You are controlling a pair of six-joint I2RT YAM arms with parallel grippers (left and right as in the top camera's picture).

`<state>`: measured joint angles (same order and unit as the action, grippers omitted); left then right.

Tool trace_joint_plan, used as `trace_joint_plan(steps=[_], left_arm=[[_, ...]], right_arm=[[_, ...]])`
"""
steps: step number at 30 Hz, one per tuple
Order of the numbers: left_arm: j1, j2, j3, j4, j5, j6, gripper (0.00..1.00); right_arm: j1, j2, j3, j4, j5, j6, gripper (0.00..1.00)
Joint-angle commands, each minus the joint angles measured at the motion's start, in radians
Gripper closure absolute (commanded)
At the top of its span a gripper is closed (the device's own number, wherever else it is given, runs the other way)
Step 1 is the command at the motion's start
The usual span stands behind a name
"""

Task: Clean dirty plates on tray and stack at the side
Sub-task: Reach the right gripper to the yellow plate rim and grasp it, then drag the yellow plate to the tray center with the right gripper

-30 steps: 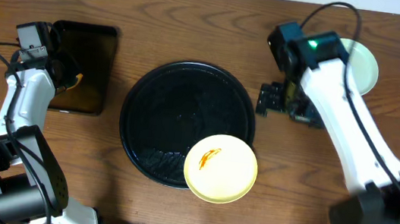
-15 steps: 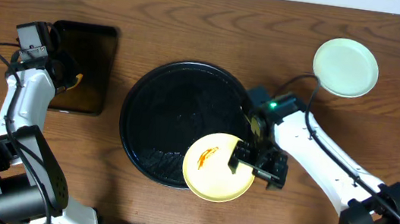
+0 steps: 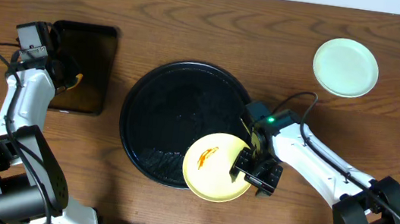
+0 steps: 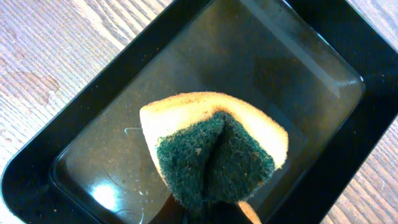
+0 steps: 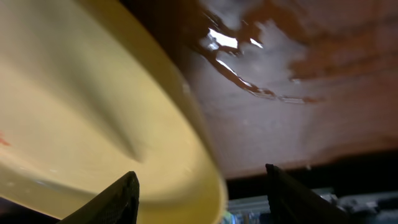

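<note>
A pale yellow plate (image 3: 215,171) with an orange smear lies on the front right rim of the round black tray (image 3: 177,109). My right gripper (image 3: 251,171) is open at the plate's right edge. In the right wrist view its fingers (image 5: 205,199) straddle the yellow plate's (image 5: 93,106) rim. A pale mint-blue plate (image 3: 345,66) sits at the back right; no second mint-blue plate shows apart from it. My left gripper (image 3: 68,85) is shut on a folded yellow and green sponge (image 4: 214,152).
The sponge hangs over a small rectangular black tray (image 3: 88,56) at the left, wet inside in the left wrist view (image 4: 261,62). Bare brown wood shows around both trays.
My right arm has swung from the back right, near the mint-blue plate, down to the yellow plate's right edge. The left arm and sponge have not moved.
</note>
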<state>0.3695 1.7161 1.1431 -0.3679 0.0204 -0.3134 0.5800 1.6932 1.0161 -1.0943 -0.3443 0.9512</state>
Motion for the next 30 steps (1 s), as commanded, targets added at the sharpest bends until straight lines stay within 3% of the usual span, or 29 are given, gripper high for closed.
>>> trace_joint_plan(steps=[1, 5, 11, 16, 19, 30], left_arm=[[0.001, 0.010, -0.007, 0.000, -0.005, -0.002, 0.92], [0.001, 0.010, -0.007, 0.000, -0.005, -0.002, 0.92], [0.001, 0.010, -0.007, 0.000, -0.005, -0.002, 0.92], [0.001, 0.010, -0.007, 0.000, -0.005, -0.002, 0.92], [0.001, 0.010, -0.007, 0.000, -0.005, -0.002, 0.92], [0.001, 0.010, -0.007, 0.000, -0.005, -0.002, 0.92]], right_arm=[[0.003, -0.006, -0.003, 0.003, 0.004, 0.013, 0.41], [0.003, -0.006, -0.003, 0.003, 0.007, -0.025, 0.51], [0.003, -0.006, -0.003, 0.003, -0.005, -0.025, 0.80], [0.003, -0.006, -0.003, 0.048, -0.021, -0.070, 0.82], [0.003, -0.006, -0.003, 0.095, -0.042, -0.078, 0.99], [-0.063, 0.013, 0.037, 0.273, -0.071, -0.254, 0.99]])
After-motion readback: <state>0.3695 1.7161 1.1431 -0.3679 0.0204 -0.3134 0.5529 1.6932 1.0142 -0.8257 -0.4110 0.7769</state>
